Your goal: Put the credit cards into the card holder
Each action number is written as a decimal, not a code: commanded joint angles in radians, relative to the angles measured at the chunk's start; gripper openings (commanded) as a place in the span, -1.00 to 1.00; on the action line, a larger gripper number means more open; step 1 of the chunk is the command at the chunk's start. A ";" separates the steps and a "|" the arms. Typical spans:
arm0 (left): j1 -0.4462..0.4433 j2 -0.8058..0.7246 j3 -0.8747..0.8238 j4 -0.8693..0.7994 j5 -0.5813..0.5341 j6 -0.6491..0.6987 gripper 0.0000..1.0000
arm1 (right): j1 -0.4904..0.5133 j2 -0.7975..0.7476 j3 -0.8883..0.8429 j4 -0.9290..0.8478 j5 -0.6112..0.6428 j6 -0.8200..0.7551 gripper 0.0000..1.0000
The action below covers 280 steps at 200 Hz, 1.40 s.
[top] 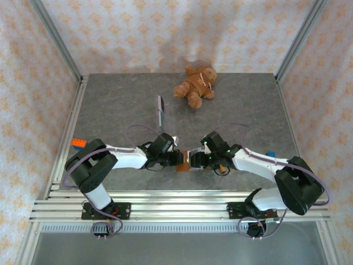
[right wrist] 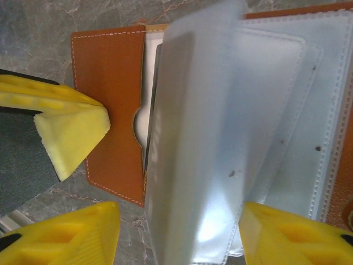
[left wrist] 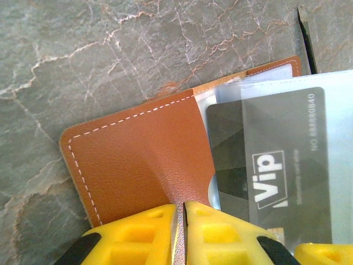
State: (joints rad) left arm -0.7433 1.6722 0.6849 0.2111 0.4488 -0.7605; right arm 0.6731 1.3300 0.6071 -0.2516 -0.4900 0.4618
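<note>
Left wrist view: pinching the card holder (left wrist: 138, 160) flap with left claw (left wrist: 180, 218) pressed together, open on the counter (left wrist: 110, 55). Keep that hold firm. Lift right claw (right wrist: 176, 221), spread astride the clear sleeve (right wrist: 220, 138), straight off, sparing the dark card (left wrist: 265, 165) tucked inside.

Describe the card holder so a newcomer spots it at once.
On the grey stone-look table, go to the near edge, where the left pincer and right pincer meet: the card holder lies open there. It alone is brown leather with white stitching and clear sleeves, a dark VIP card showing through one, unlike the plush teddy bear farther back.
</note>
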 commanded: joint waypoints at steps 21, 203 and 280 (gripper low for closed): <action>0.016 0.035 -0.036 -0.043 -0.013 0.010 -0.68 | -0.003 -0.051 0.025 -0.043 0.027 -0.024 0.20; 0.019 0.064 -0.041 -0.007 0.008 0.000 -0.68 | -0.003 -0.040 0.069 -0.098 0.057 -0.058 -0.03; 0.030 0.091 -0.044 0.038 0.044 -0.015 -0.68 | -0.003 0.005 0.066 0.027 -0.079 -0.060 -0.26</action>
State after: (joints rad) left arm -0.7254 1.7069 0.6720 0.3019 0.5022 -0.7628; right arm 0.6731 1.2991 0.6567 -0.2996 -0.5087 0.4061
